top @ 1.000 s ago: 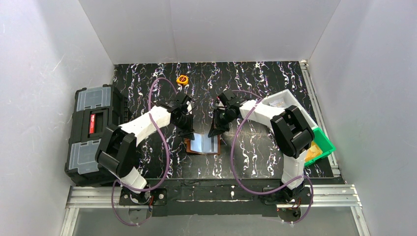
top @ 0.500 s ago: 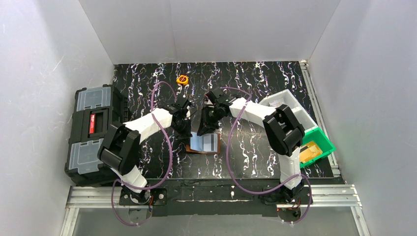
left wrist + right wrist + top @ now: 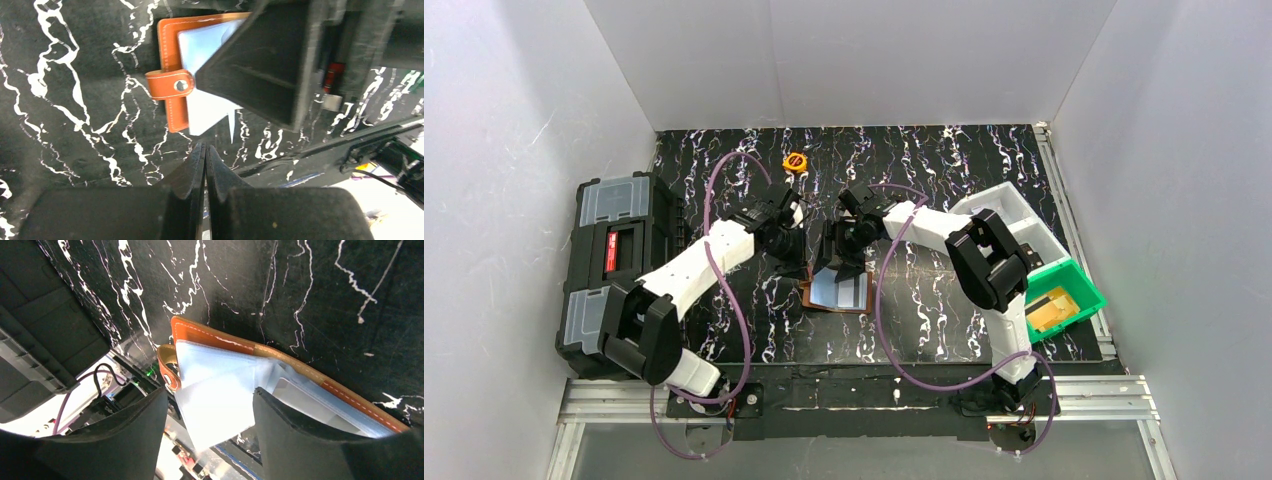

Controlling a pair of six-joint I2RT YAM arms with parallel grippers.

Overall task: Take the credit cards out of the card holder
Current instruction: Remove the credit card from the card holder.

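The card holder lies open on the black marbled table, brown leather outside, shiny blue-grey clear pockets inside. A pale credit card shows inside one pocket at the right of the right wrist view. My right gripper hangs over the holder's far edge, open, with a loose clear pocket leaf between its fingers; neither finger presses it. My left gripper is shut and empty just left of the holder, its tips close to the snap strap.
A black toolbox with grey lids stands at the table's left edge. A white tray and a green bin sit at the right. A small round orange object lies at the back.
My right gripper has moved left over the holder and gone from shut to open. The left arm's elbow has swung outward to the left, its gripper staying shut beside the holder.
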